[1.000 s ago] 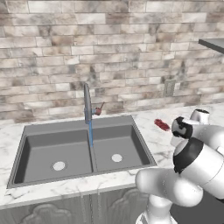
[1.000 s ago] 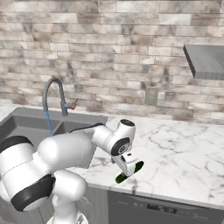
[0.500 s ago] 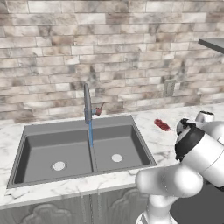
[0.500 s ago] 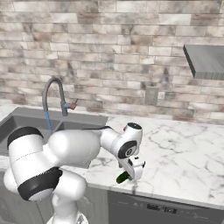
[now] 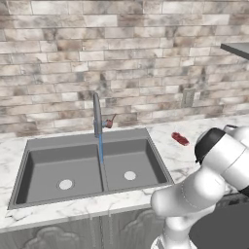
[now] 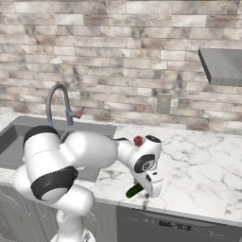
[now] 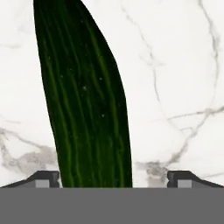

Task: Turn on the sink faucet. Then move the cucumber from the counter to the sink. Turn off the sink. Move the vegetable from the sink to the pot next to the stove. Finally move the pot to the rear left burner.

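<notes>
While water runs from the faucet [image 5: 97, 115], the cucumber [image 7: 83, 96] lies flat on the counter [image 6: 208, 160] near its front edge, long axis crossing between the spread fingertips [image 7: 46, 178]; the gripper [image 6: 150, 189] points down, released

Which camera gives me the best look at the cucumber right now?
The hand view: the cucumber runs up the frame between the open end effector's fingertips, stripes clear against the counter. The right base view shows it small, partly hidden behind the end effector.
</notes>
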You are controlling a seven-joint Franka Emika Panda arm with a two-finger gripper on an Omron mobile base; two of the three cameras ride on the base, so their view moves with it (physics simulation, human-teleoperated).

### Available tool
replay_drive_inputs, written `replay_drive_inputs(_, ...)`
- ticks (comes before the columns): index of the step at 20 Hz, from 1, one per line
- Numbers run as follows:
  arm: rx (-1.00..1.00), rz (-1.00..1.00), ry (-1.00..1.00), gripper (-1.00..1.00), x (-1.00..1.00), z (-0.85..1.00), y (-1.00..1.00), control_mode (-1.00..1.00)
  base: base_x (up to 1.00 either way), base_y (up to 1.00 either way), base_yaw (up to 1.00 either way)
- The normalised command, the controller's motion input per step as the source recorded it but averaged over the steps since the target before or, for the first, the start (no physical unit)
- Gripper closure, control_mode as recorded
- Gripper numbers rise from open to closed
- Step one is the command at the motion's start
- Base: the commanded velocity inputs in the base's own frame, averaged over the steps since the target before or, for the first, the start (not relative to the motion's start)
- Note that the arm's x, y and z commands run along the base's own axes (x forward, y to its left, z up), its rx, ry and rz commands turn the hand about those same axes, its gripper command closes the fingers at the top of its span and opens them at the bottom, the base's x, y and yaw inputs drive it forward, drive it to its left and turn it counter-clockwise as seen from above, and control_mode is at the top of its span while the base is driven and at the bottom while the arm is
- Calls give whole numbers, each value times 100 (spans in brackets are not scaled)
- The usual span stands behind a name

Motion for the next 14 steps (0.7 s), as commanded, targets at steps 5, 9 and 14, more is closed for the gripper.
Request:
replay_drive_inputs(5, 0, 1, 0, 100, 19, -25, 0, -100, 0, 0, 0)
replay_drive_inputs(9, 0, 0, 0, 100, 18, -28, 4, -100, 0, 0, 0)
replay_drive_inputs(14, 0, 0, -3, 100, 18, -19, 7, -100, 0, 0, 0)
